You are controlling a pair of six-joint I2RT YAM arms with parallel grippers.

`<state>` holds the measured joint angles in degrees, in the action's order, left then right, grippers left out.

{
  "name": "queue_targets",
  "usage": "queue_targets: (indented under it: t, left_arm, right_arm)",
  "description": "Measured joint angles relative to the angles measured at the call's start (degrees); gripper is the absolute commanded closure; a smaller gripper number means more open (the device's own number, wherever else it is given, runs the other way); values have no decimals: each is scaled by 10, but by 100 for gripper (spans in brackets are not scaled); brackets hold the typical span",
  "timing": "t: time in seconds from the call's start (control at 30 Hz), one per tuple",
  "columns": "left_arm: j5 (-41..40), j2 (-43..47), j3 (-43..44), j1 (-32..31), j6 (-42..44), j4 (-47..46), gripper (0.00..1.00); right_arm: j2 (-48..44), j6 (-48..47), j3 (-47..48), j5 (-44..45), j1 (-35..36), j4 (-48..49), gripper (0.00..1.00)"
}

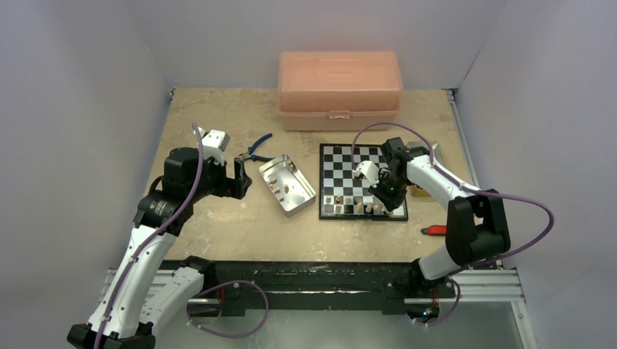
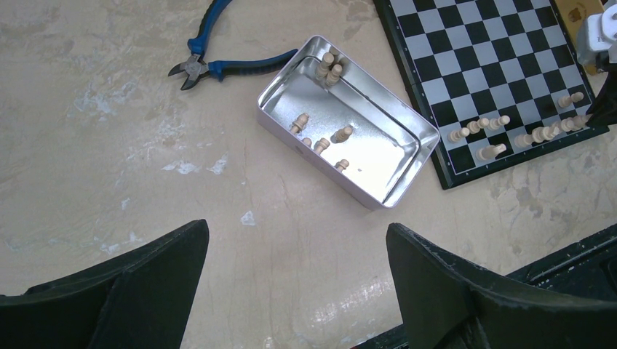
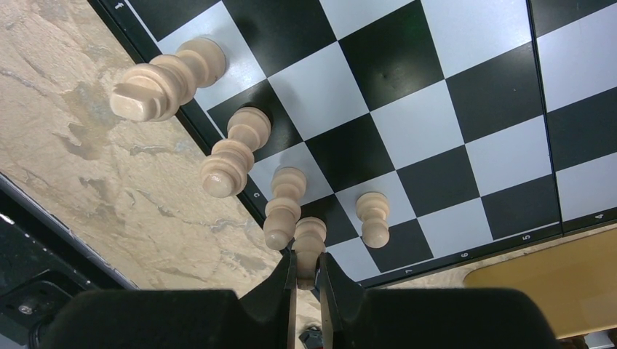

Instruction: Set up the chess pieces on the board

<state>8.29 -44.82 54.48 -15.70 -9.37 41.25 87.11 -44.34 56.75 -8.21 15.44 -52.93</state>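
The board (image 1: 349,161) lies at centre right, and several light tan chess pieces (image 1: 349,201) stand along its near rows. My right gripper (image 1: 383,195) is down at the board's near right corner. In the right wrist view its jaws (image 3: 308,265) are shut on one tan piece (image 3: 308,238) that stands upright on an edge square, next to three more in a row (image 3: 233,156). My left gripper (image 1: 240,178) hovers open and empty (image 2: 298,233) over bare table beside the open metal tin (image 2: 378,156). Several tan pieces (image 2: 321,144) lie inside the tin.
A large pink plastic box (image 1: 339,89) stands behind the board. Blue-handled cutters (image 1: 258,147) lie by the tin's far side. A small red object (image 1: 434,230) lies near the right arm's base. A yellowish flat thing (image 3: 546,291) sits just off the board's right edge.
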Motion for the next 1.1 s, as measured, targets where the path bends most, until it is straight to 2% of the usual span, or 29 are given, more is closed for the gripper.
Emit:
queue_targets:
  t: [0.3, 0.83, 1.1]
  left_arm:
    - [0, 0, 0, 0, 0, 0, 8]
    - [0, 0, 0, 0, 0, 0, 8]
    - [0, 0, 0, 0, 0, 0, 8]
  right_arm:
    - [0, 5, 0, 2, 0, 1, 86]
    - [-3, 9, -1, 2, 0, 13, 61]
    - [-49, 9, -2, 2, 0, 9, 55]
